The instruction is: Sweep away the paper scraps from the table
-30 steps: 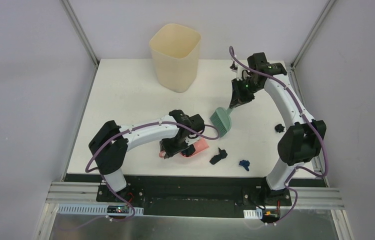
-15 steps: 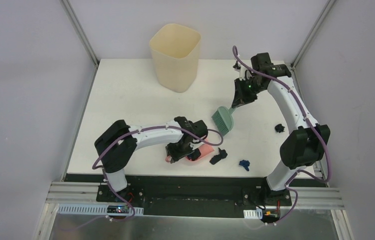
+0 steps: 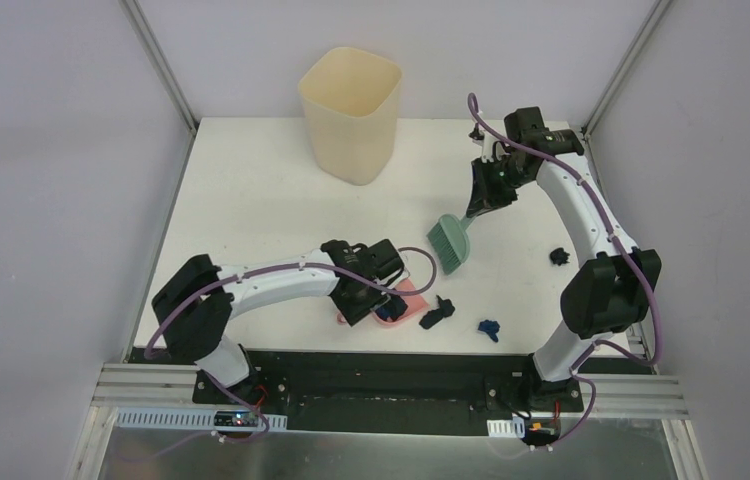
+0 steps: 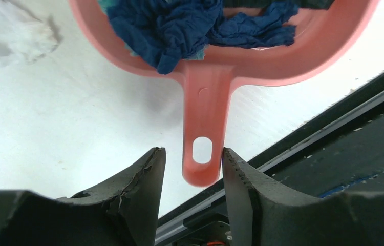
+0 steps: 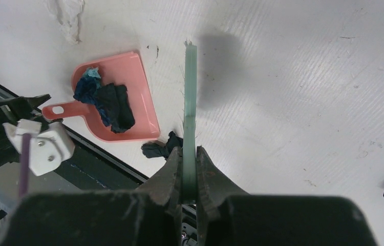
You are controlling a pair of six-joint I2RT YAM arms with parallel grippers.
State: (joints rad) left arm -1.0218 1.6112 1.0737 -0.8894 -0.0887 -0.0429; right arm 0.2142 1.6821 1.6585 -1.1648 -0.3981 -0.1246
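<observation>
Dustpan [image 4: 282,72] loaded with paper scraps [image 4: 179,31] on the desk [image 4: 51,113].
Left gripper [image 4: 192,154] spread around its handle [image 4: 204,110]; right gripper [image 5: 190,154] pinching the brush [image 5: 190,92].

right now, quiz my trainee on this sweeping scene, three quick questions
1. True or false: the right gripper is shut on the green brush.
2. The pink dustpan holds: A nothing; B crumpled paper scraps; C a white cup.
3. Which gripper's fingers stand either side of the dustpan's handle?
Key: 1 true; 2 B; 3 the left gripper.
</observation>
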